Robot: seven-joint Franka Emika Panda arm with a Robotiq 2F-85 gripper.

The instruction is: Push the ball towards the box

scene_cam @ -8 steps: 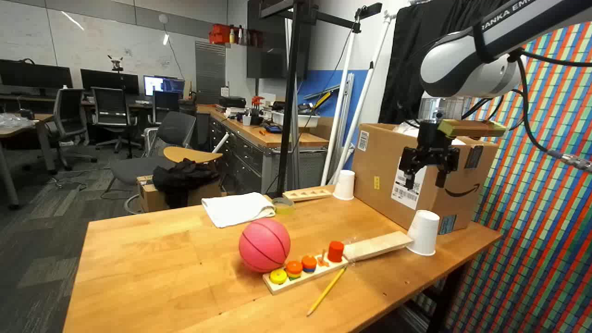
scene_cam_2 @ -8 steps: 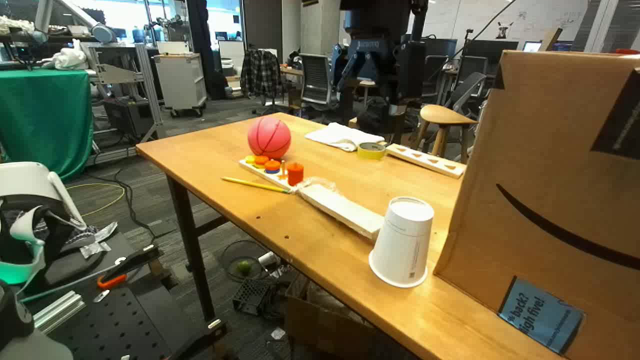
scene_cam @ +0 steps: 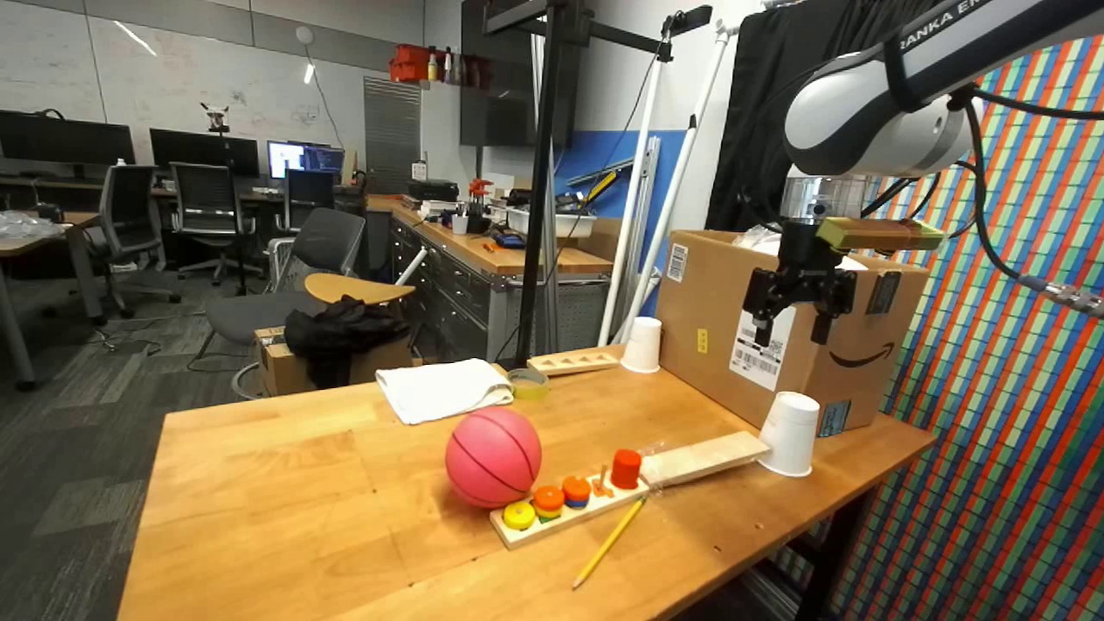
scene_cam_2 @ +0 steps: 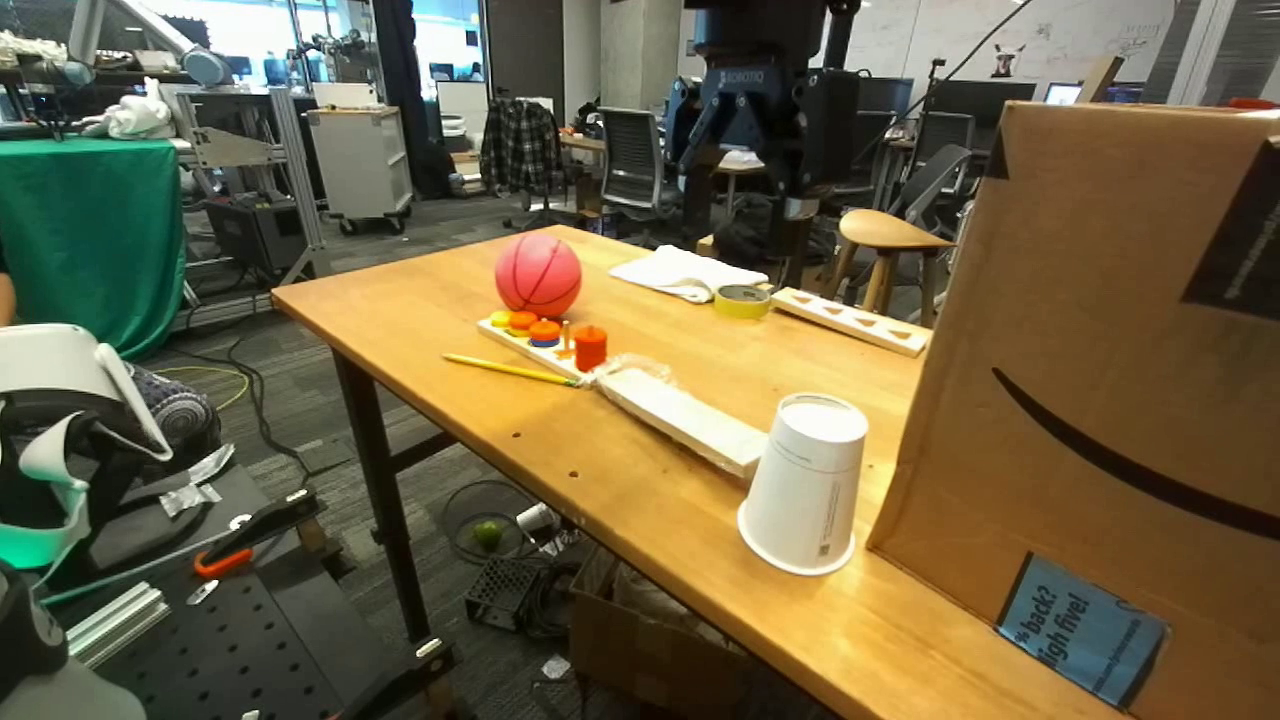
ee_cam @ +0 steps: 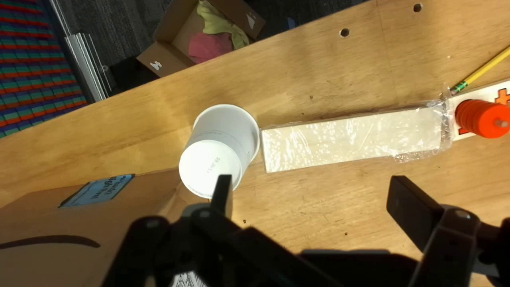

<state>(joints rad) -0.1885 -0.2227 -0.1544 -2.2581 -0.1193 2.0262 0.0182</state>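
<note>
1. Your gripper (scene_cam: 793, 331) hangs above the table (scene_cam: 285, 492), its fingers (ee_cam: 412, 211) spread wide apart.
2. In an exterior view, you find the ball (scene_cam: 493, 457) on the table at your gripper's eight o'clock, well apart from it.
3. In that view the box (scene_cam: 806, 366) stands at the ball's two o'clock.
4. You see the ball just beside the peg board (scene_cam: 565, 517); whether they touch, you cannot tell.
5. In your wrist view, the wooden plank (ee_cam: 354, 140) lies at three o'clock from the upside-down cup (ee_cam: 221, 147).

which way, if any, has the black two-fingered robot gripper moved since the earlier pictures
Yes, slightly up: in an exterior view, the gripper sits a little higher against the brown cardboard box than before.
</note>
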